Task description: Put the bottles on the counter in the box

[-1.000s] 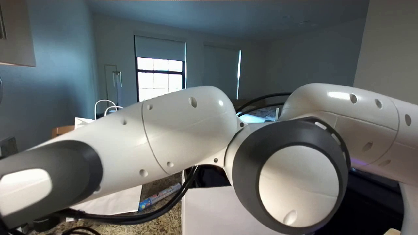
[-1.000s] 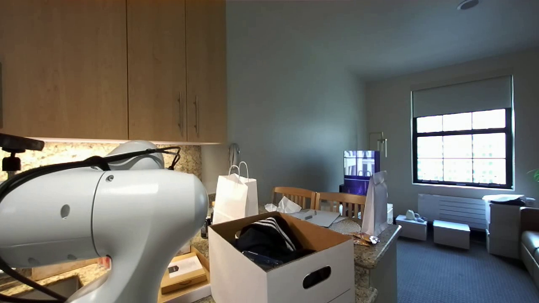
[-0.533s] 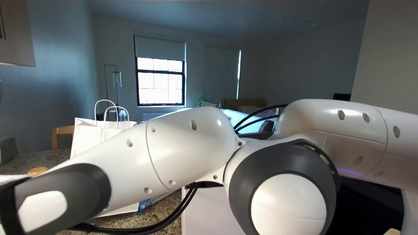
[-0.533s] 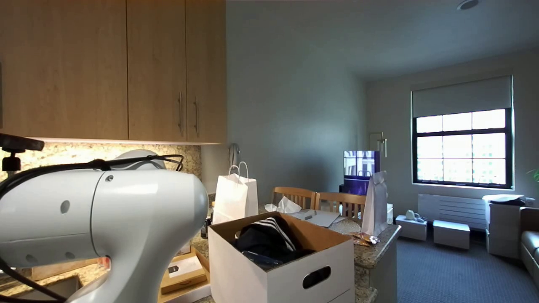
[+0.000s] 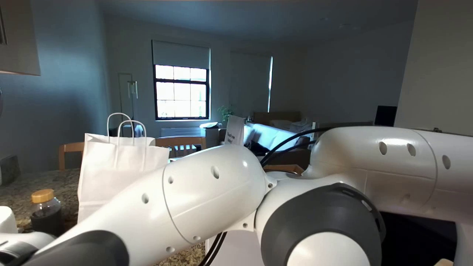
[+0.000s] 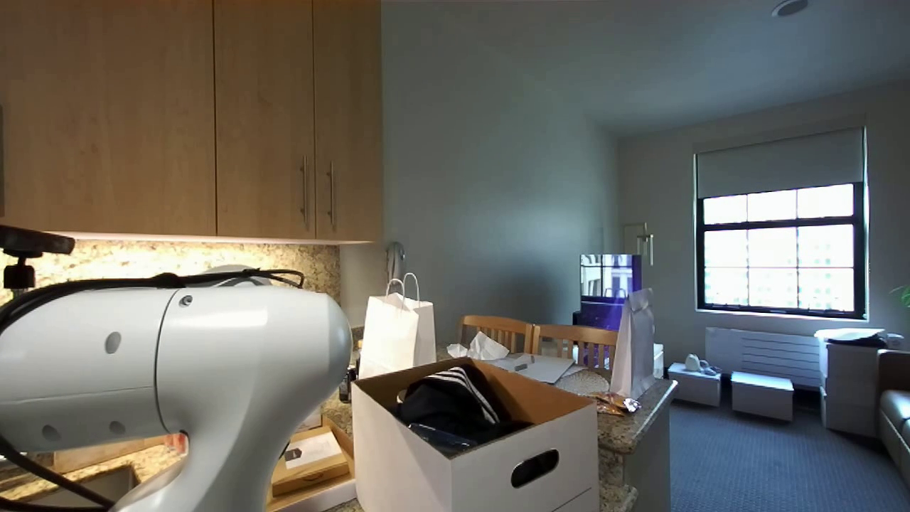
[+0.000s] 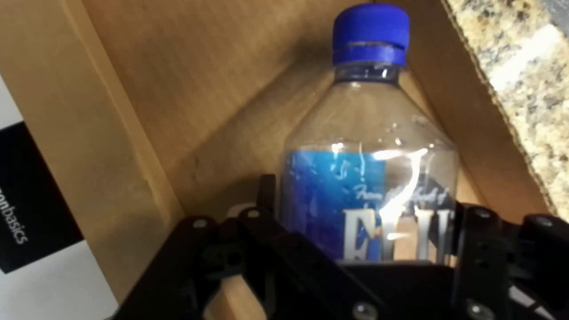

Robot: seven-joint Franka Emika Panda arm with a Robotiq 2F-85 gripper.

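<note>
In the wrist view a clear bottle with a blue cap and blue label rises from brown cardboard between the fingers of my gripper. The right finger appears to touch it. At the left finger only a blurred sliver separates pad and plastic, so whether the grip is firm does not show. An orange-capped bottle with dark contents stands on the counter. The box, white outside and brown inside, holds dark clothing. Neither exterior view shows the gripper.
A brown cardboard wall runs close to the bottle's right, with a brown carton and a black "basics" label at left. White paper bags stand on the counter. A low tray with a small carton adjoins the box.
In both exterior views my arm has sunk lower. The orange-capped bottle and more of the white bag have come out from behind it. The box has stayed in place.
</note>
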